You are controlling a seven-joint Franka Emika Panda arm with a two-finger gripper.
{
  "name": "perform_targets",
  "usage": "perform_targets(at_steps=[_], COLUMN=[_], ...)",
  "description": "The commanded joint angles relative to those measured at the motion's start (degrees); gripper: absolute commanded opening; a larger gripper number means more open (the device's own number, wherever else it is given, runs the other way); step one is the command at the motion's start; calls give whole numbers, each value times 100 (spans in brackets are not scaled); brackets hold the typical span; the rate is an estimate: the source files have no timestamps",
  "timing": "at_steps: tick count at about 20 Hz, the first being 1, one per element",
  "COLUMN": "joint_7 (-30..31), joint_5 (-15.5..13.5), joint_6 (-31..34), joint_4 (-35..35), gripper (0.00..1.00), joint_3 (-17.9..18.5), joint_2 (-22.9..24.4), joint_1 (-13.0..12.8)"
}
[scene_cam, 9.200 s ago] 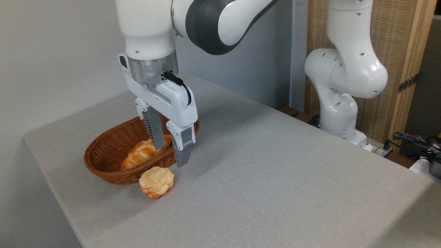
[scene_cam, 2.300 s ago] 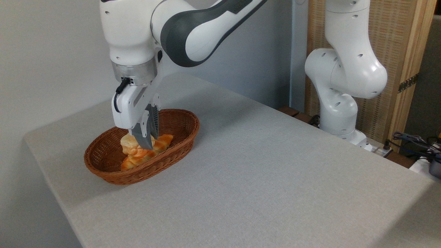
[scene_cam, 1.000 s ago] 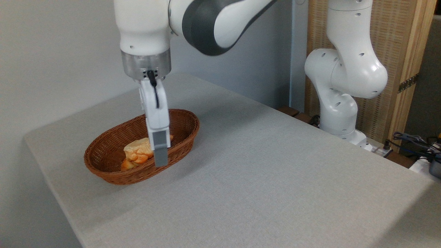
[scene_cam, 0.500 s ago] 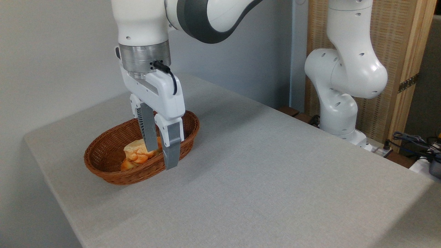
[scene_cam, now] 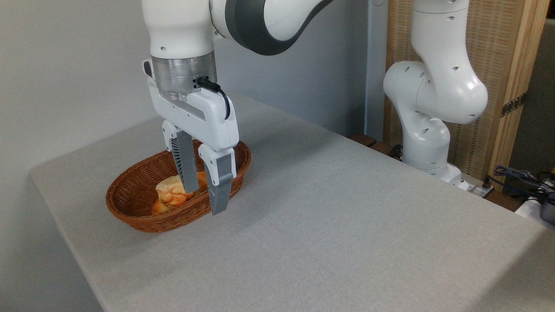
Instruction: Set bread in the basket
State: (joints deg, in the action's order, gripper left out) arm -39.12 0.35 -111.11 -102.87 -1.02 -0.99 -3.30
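The bun [scene_cam: 170, 185] lies inside the basket [scene_cam: 134, 216], tilted with its pale top up and leaning on a braided loaf [scene_cam: 167, 203], of which only orange-brown bits show beside and under it. The hand [scene_cam: 204, 203] hangs above the basket's near right side, its two grey fingers [scene_cam: 220, 191] parted and holding nothing, the far one crossing in front of the bun. The basket sits near the left end of the grey desk [scene_cam: 329, 225], with the arm's white base [scene_cam: 429, 130] at the desk's far right edge.
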Motion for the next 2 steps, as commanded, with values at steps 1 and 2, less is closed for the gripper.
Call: perform_targets(at_steps=[1, 2], joint_7=[107, 142], joint_5=[9, 0], joint_6=[116, 116], joint_4=[82, 74], gripper=[100, 100], joint_3=[58, 58], joint_2=[3, 3], joint_1=[-30, -30])
